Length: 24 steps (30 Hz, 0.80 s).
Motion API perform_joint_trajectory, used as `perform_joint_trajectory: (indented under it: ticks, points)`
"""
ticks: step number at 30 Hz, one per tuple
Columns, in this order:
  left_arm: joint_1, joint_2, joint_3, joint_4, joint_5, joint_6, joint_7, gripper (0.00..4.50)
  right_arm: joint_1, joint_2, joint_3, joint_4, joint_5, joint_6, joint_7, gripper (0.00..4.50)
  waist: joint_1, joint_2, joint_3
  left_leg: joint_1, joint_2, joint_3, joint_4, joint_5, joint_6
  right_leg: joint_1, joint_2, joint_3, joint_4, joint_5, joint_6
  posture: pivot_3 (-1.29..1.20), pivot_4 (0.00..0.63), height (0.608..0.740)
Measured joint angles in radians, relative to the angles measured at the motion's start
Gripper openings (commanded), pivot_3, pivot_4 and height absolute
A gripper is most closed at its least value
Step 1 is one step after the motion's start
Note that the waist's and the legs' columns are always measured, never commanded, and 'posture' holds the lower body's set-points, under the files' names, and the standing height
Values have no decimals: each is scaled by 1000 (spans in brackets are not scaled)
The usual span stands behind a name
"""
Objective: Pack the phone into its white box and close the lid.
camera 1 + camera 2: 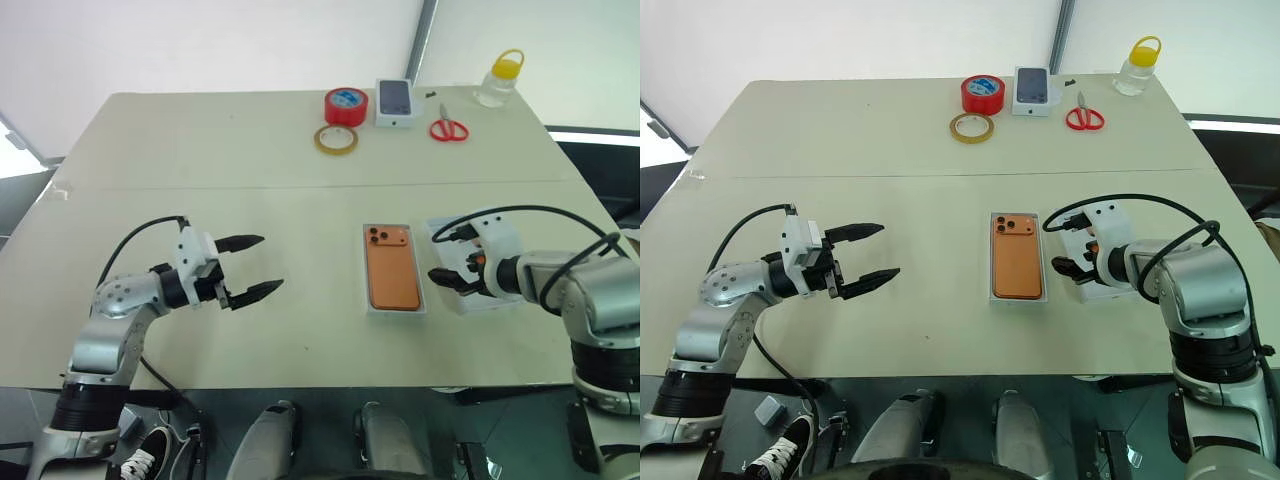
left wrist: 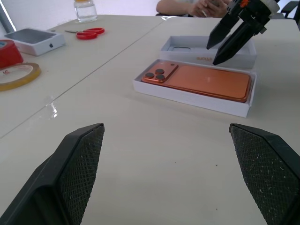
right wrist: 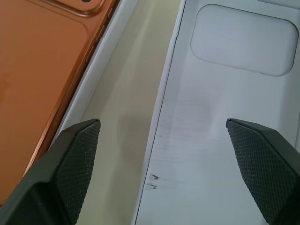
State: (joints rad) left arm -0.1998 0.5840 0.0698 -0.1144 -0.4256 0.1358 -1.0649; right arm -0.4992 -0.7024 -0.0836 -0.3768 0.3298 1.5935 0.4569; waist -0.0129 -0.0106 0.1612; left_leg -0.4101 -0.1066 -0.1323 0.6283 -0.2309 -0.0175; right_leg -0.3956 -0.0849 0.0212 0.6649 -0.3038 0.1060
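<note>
Already packed: phone [image 1: 391, 277] lay camera side up inside white box [image 1: 395, 306] at centre right of the frame, lid [image 3: 220, 117] lying open side up just beside it on the right, not yet fitted. Right gripper [image 1: 450, 277] hung over that lid, pointed steeply down, fingers spread wide and holding nothing. Left gripper [image 1: 252, 267] sat at centre left, level, likewise wide open and empty, well apart from the box.

Judged as risks: lid probably still to be lifted, turned over and seated; thin low walls could slip from the pads, or a push against one edge could slide the light lid into the box and shove it askew. Lowered crooked, a lid corner could catch on the box wall or come down on the raised lens cluster.

Seen from the head cameras: whole table [image 1: 200, 160], with red tape roll [image 1: 345, 105], clear tape ring [image 1: 336, 140], small printed box [image 1: 395, 101], scissors [image 1: 449, 128] and bottle [image 1: 500, 80] along the upper edge. Right wrist view added what those missed: a rounded recess in the lid's inner face and the bare strip of table between lid and box. Left wrist view showed both from the side, low walls plain, right fingers poised above, plus a person's hands [image 2: 206, 7] at the top.
</note>
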Motion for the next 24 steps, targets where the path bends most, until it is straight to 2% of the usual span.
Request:
perform_joint_trajectory:
  ticks: [9, 24]
  points:
    - [-12, -16, -9, 3, 1, -9, 15, 4487, -61, -1, 2, 88, 132, 14, -100, 4500, -1, 0, 0, 0, 0, 0, 0, 0, 0, 0, 0, 0, 0, 0, 0, 0, 150, 740]
    - [-2, -43, -21, -7, 1, -1, 60, 4487, -60, -77, -7, 183, 623, 14, -498, 4500, 0, 1, 1, 0, 0, 0, 0, 0, 0, 0, 0, 0, 0, 0, 0, 0, 150, 740]
